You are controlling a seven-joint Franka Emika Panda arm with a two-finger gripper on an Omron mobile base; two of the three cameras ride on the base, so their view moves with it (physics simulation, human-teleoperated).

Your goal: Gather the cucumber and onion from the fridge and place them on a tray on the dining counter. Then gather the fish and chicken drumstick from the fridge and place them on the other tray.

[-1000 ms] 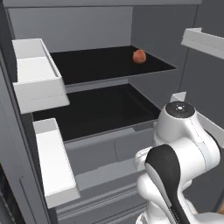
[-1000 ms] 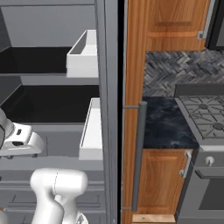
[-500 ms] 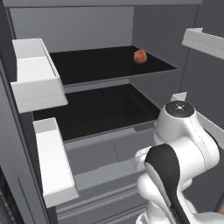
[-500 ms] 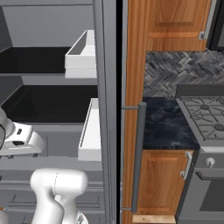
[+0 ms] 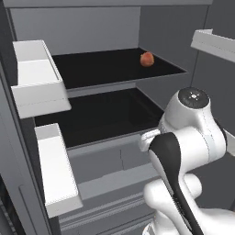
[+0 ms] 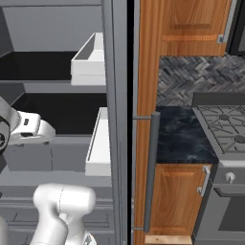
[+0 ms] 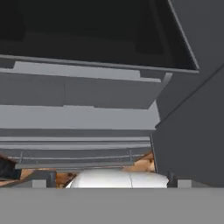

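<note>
The fridge (image 5: 82, 27) stands open in front of me, with black shelves. The onion (image 5: 147, 58), a small reddish-orange ball, sits alone near the back right of the upper shelf. My arm is folded low before the fridge, with the hand (image 6: 31, 129) beside the front edge of the lower shelf. In the hand view the gripper (image 7: 109, 181) is open with nothing between its tips. It looks at the grey drawer front (image 7: 87, 89) under the lower shelf. The cucumber, fish, chicken drumstick, both trays and the dining counter are out of view.
White door bins hang on the left door (image 5: 36, 78) and on the right door (image 6: 91, 60). Right of the fridge are its long bar handle (image 6: 152, 167), wooden cupboards (image 6: 191, 24), a dark wall counter (image 6: 179, 139) and a stove (image 6: 225, 129).
</note>
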